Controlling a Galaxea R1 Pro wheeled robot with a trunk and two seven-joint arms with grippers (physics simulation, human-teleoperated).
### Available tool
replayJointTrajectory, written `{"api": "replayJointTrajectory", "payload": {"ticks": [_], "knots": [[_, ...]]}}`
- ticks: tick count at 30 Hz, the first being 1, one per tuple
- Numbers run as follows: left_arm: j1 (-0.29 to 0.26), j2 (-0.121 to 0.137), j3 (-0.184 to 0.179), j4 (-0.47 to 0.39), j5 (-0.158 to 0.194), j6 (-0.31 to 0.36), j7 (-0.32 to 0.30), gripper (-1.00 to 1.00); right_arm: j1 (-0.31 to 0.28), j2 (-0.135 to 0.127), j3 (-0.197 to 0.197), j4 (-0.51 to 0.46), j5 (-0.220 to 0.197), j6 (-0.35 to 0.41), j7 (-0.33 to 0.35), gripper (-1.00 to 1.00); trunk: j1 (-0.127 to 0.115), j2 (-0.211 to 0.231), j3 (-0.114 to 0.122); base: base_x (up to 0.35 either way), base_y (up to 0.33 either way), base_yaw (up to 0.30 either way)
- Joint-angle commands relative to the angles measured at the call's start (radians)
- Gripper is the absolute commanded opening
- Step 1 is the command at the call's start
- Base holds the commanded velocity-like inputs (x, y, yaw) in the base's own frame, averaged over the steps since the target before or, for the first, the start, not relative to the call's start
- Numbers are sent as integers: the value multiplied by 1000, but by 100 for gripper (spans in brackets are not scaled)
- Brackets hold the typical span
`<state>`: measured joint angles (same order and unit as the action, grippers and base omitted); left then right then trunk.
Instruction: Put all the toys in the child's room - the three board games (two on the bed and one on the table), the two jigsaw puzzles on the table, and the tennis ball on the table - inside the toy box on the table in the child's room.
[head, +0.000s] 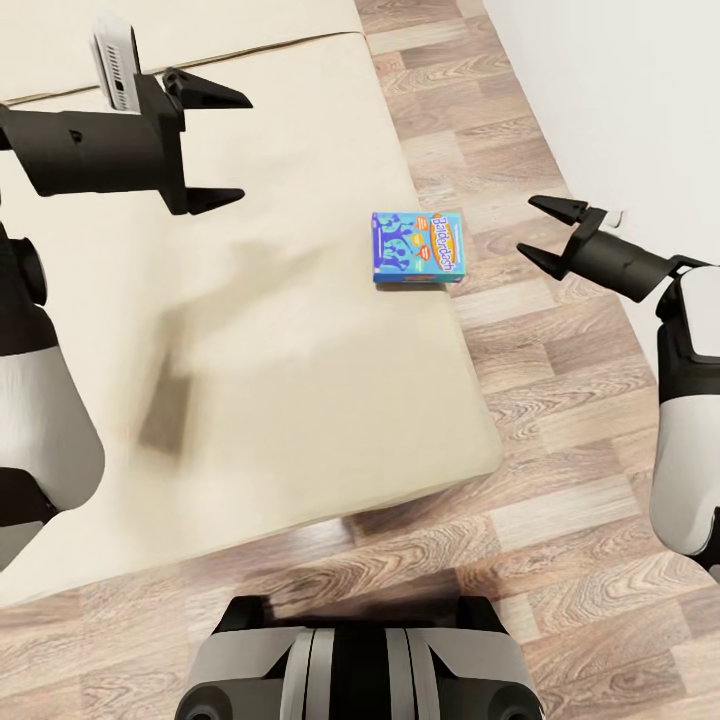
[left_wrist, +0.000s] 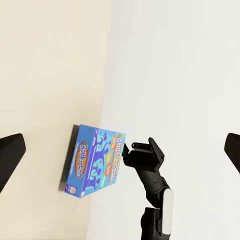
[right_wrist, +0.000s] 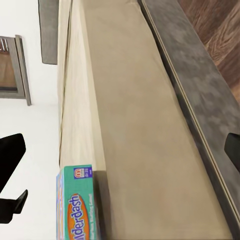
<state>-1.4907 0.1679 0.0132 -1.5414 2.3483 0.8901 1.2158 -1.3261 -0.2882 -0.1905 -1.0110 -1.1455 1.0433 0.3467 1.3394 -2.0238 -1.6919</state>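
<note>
Near the bed's (head: 300, 400) right edge lies the light, stiff board game (head: 417, 248), best pinched across its thin sides by the spread-open, empty right gripper (head: 545, 232).

Bed: you face the bed (head: 300, 330), a plain beige mattress standing on a wood-plank floor (head: 560, 480).
On it: you see one blue "Balderdash" board game (head: 418, 248), lying flat at the mattress's right edge.
Surface near you: bare, with soft shadows.
</note>
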Motion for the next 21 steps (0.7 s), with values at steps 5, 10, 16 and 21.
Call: {"api": "replayJointTrajectory", "payload": {"ticks": [5, 10, 16, 21], "knots": [[2, -7, 0, -4, 8, -27, 21, 100, 5, 2, 0, 3, 13, 4, 12, 100, 0, 0, 0, 0, 0, 0], [1, -16, -1, -5, 8, -37, 35, 100, 8, 1, 0, 4, 14, 4, 12, 100, 11, -21, -10, 0, 0, 0], [0, -33, -1, -5, 8, -44, 48, 100, 11, 0, 0, 5, 14, 4, 12, 100, 34, -63, -29, 0, 0, 0], [0, -39, -1, -5, 8, -47, 52, 100, 12, 0, 0, 5, 13, 4, 12, 100, 54, -98, -44, 0, 0, 0]]}}
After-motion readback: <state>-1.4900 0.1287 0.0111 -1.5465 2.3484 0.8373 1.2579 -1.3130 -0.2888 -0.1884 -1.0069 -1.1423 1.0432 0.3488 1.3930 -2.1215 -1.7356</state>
